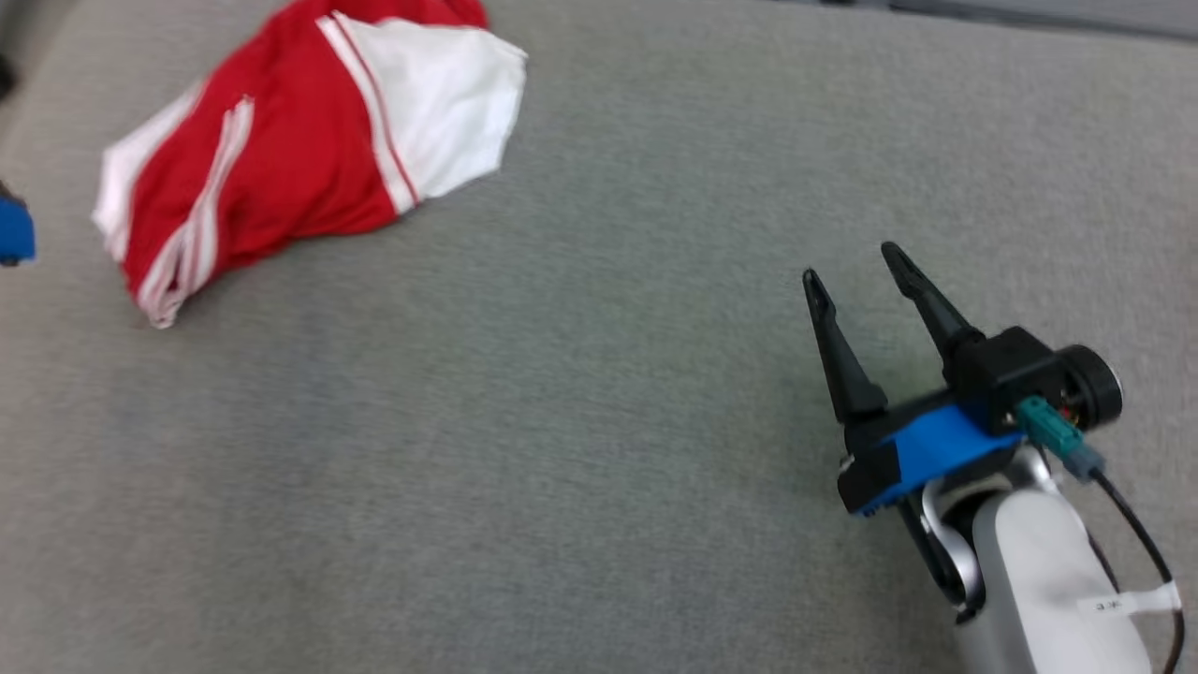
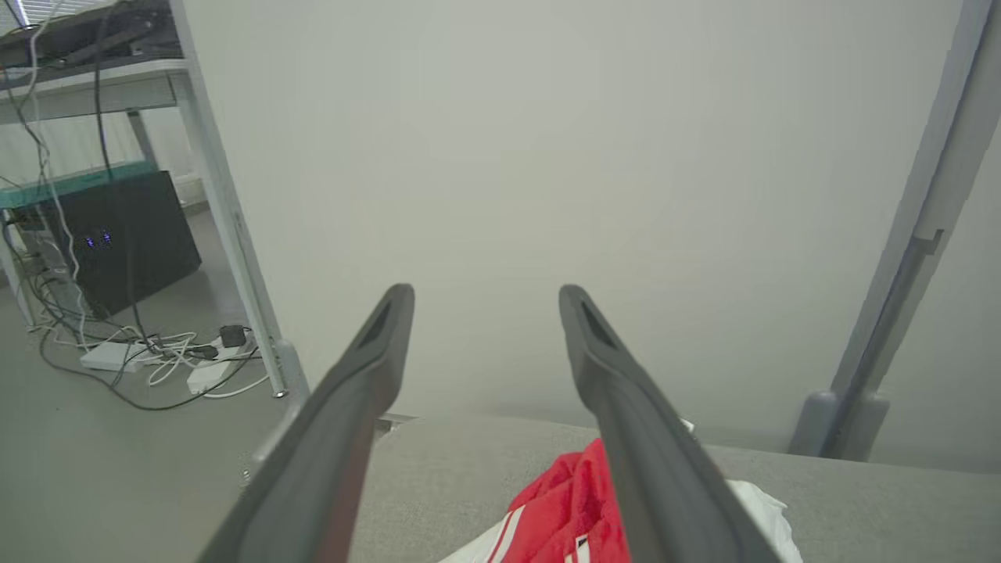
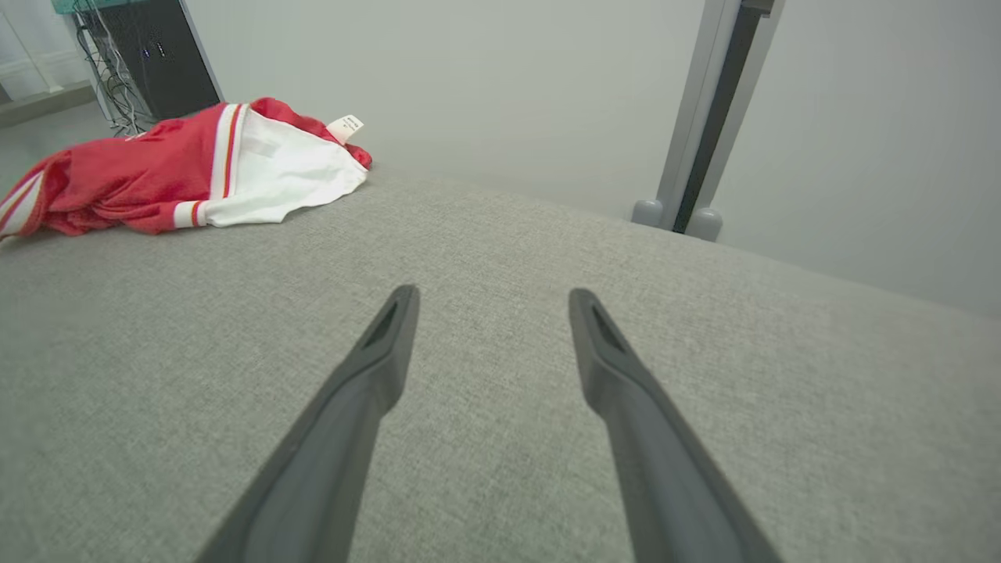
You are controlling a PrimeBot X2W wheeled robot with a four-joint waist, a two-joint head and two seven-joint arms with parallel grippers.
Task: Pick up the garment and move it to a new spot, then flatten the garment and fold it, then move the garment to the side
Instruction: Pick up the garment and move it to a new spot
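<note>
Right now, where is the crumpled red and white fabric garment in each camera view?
Head view: crumpled red and white fabric garment, upper left on the grey cloth surface.
Left wrist view: garment at bottom edge, right of centre, partly behind a finger of the left gripper.
Right wrist view: garment at upper left.
Shared landmark: the grey cloth surface beneath it.

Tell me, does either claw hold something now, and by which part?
Nothing is held. The left claw and the right claw both stand open and empty; the red and white garment lies crumpled on the grey surface.
</note>
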